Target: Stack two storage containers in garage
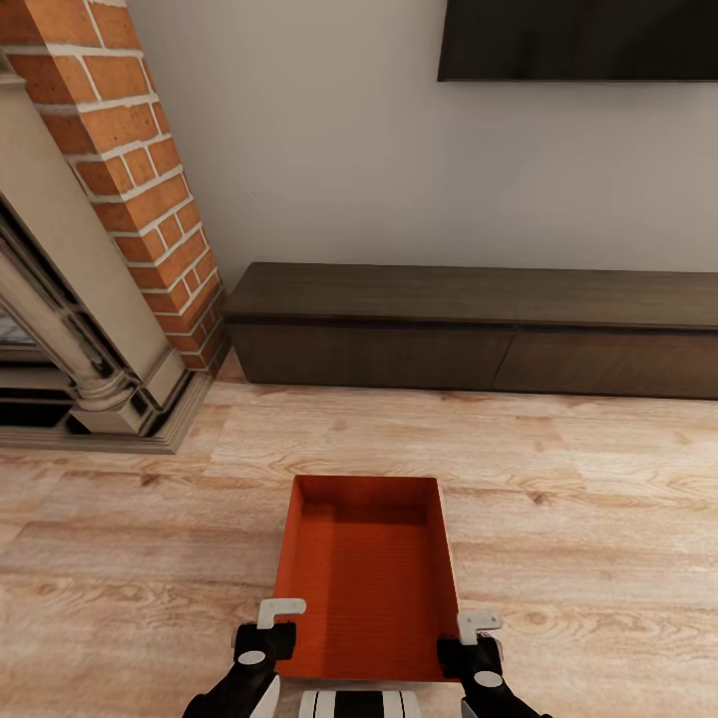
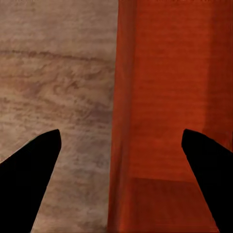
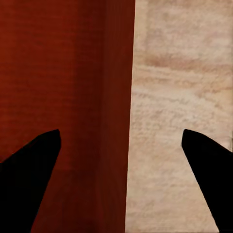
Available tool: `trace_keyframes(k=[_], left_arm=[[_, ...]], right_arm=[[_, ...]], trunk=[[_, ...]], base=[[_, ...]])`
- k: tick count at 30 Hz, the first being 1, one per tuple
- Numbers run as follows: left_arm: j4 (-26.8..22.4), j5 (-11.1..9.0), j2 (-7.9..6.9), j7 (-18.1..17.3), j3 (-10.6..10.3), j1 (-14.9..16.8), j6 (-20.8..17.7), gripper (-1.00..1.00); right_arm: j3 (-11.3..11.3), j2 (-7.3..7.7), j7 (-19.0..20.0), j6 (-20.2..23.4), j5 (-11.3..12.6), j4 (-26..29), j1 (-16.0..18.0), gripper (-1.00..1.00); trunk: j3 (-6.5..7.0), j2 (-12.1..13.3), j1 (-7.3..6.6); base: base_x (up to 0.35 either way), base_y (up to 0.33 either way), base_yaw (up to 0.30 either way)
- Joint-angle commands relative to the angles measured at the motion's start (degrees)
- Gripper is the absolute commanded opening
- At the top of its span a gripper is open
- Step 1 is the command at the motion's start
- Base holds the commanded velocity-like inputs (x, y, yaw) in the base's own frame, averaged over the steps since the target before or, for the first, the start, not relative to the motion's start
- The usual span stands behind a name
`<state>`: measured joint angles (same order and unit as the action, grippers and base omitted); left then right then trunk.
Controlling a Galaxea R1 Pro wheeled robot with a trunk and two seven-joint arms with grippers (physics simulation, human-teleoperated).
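Observation:
One orange-red storage container (image 1: 367, 568) lies lidless on the light wood-plank floor (image 1: 598, 519) of the living room, its short side toward me. My left gripper (image 1: 274, 623) is at its near left corner and my right gripper (image 1: 477, 633) at its near right corner. In the left wrist view the container (image 2: 165, 97) has its thin side wall between the spread fingers of the left gripper (image 2: 121, 136). The right wrist view shows the container (image 3: 63, 87) the same way, its other wall between the wide-apart fingers of the right gripper (image 3: 121, 136). Both are open.
A long low dark-wood bench (image 1: 479, 319) runs along the white wall ahead, under a black TV (image 1: 578, 40). The red-brick fireplace (image 1: 140, 150) with its stone surround (image 1: 90, 329) juts out at the left. Wood floor stretches to either side of the container.

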<state>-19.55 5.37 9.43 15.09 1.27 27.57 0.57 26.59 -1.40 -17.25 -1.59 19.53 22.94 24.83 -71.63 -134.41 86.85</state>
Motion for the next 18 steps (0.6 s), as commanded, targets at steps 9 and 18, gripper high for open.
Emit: trace_keyframes(k=[9,18], left_arm=[[0.28,0.51,0.06,0.2,0.22,0.02,0.21,-1.0],[0.4,0.6,0.06,0.2,0.19,0.02,0.22,-1.0]], right_arm=[[0.48,0.06,-0.15,-0.32,0.6,0.0,0.04,-1.0],[0.47,0.08,-0.18,-0.39,0.6,0.0,0.04,-1.0]], trunk=[[-0.04,-0.01,-0.01],[-0.04,-0.01,-0.01]], base=[[0.0,0.0,0.0],[0.0,0.0,0.0]])
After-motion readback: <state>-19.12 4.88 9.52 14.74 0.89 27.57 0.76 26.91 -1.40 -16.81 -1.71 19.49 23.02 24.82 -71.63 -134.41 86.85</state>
